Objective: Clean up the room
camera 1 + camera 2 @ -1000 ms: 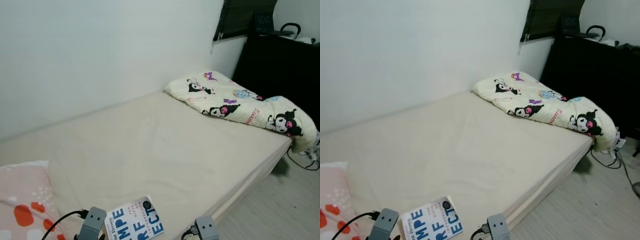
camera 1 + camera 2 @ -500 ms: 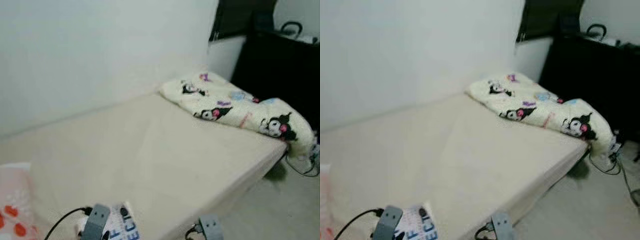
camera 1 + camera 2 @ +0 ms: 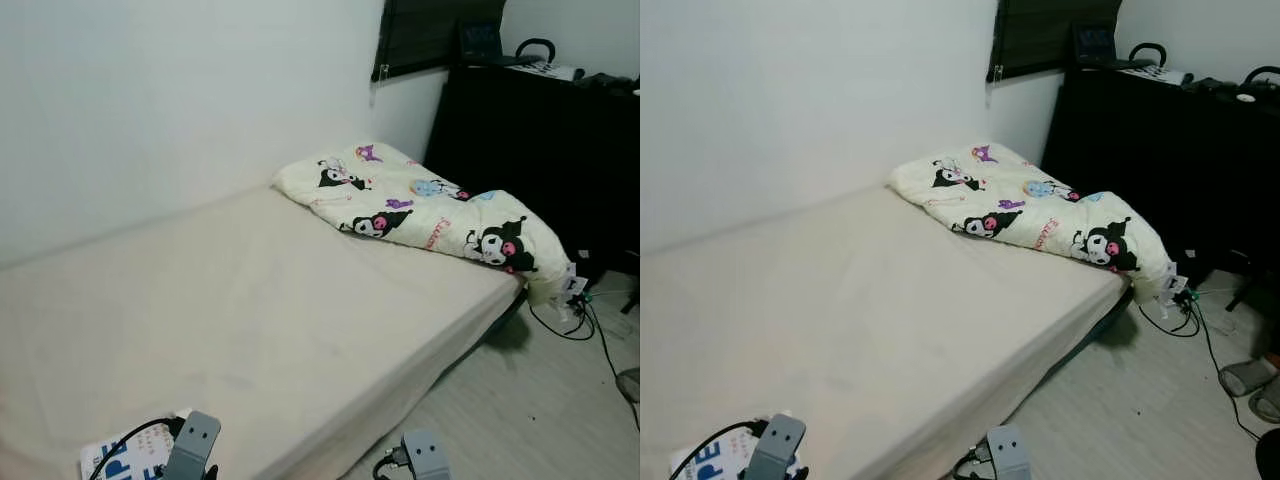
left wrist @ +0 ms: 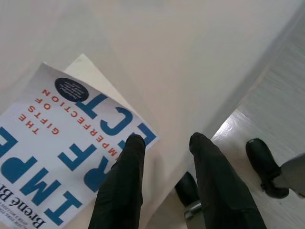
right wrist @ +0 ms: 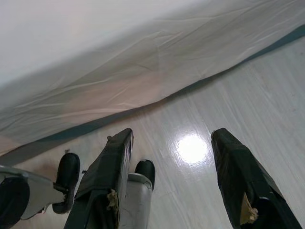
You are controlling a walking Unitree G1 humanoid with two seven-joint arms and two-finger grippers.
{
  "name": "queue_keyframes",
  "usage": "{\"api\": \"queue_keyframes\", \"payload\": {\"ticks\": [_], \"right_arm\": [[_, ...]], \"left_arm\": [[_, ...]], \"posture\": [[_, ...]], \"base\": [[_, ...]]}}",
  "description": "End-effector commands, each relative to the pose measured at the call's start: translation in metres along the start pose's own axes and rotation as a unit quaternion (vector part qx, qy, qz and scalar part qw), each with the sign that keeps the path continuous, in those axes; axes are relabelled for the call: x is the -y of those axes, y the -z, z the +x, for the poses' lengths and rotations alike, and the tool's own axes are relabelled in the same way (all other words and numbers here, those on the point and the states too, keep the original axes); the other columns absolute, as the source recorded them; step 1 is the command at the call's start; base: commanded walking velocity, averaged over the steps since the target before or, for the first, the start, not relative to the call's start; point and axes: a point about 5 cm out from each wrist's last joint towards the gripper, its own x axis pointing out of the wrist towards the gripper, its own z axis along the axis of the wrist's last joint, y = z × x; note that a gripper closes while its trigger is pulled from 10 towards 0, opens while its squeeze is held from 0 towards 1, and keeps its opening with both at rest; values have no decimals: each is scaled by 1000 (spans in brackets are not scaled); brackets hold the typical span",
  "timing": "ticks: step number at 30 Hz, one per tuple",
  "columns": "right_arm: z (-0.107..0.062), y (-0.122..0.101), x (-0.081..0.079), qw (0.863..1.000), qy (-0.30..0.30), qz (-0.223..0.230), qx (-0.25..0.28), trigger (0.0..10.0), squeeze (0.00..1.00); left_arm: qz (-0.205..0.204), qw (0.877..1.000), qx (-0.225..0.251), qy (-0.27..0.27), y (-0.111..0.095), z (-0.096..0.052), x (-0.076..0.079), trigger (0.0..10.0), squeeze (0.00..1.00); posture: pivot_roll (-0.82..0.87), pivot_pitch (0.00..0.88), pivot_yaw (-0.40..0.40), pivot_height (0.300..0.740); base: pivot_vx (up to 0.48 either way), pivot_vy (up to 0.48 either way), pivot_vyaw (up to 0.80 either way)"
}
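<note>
Book (image 4: 57,157), white cover with big blue block letters, smaller orange lettering and a dark round badge, lying flat near the edge of the cream bed (image 3: 260,320) at the robot's left, partly under the left gripper (image 4: 164,143), fingers slightly parted, one tip over the cover, holding nothing. Further right, a rumpled cartoon-print blanket (image 3: 420,205) heaped at the far end of the bed beside a black cabinet (image 3: 530,150). Right gripper (image 5: 174,138) spread wide and empty over the pale wood floor (image 5: 248,95) beside the bed.
</note>
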Motion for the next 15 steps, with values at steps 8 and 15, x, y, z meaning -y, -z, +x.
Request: {"api": "queue_keyframes", "payload": {"ticks": [8,15], "right_arm": [[0,4,-3,1000,-3,8,-10,10000,0],[-1,4,-3,1000,-2,10,-12,10000,0]], "left_arm": [[3,1000,-13,-3,6,-2,-3,10000,0],[3,1000,-17,-2,6,-1,-3,10000,0]], "posture": [[-116,0,42,740],[-115,0,42,740]], "base": [[0,0,-800],[0,0,-800]]}}
